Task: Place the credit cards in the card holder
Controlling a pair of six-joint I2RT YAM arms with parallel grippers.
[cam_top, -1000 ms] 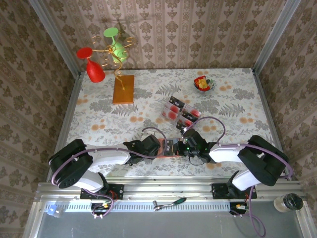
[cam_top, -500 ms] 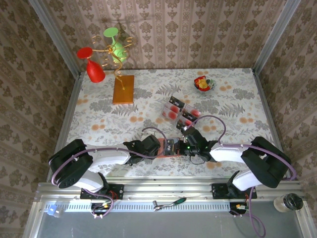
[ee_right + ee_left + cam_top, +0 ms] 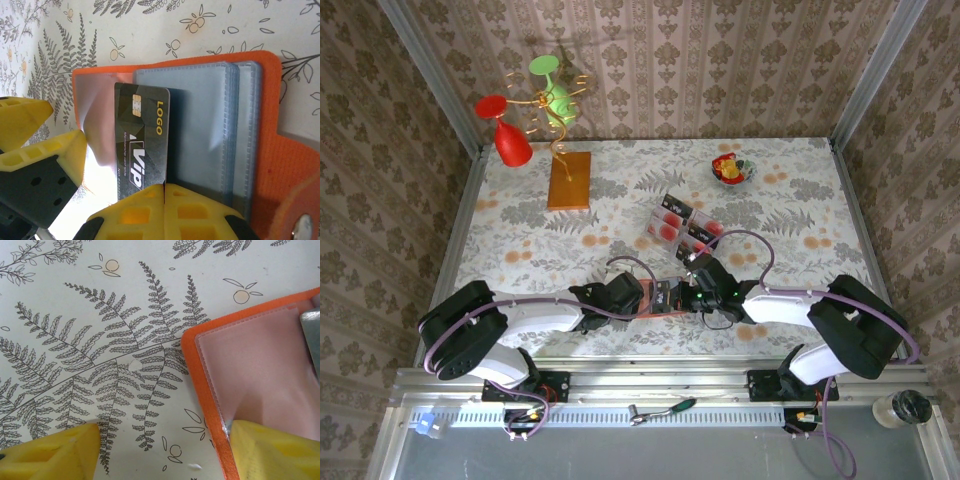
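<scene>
The card holder (image 3: 272, 150) lies open across the centre of the right wrist frame, its grey-blue sleeves facing up; one black credit card (image 3: 142, 145), printed LOGO and VIP, lies on it at the left edge of the sleeves; you cannot tell whether it sits inside a pocket. The right tool (image 3: 107, 192) is closed on the card's near end. The left tool (image 3: 165, 452) is partly open and grips nothing; its right-hand fingertip (image 3: 275, 447) rests on the holder's flap. In the top view, more credit cards (image 3: 669, 229) sit in a clear tray (image 3: 705, 219) just above the holder on the surface (image 3: 520, 240).
</scene>
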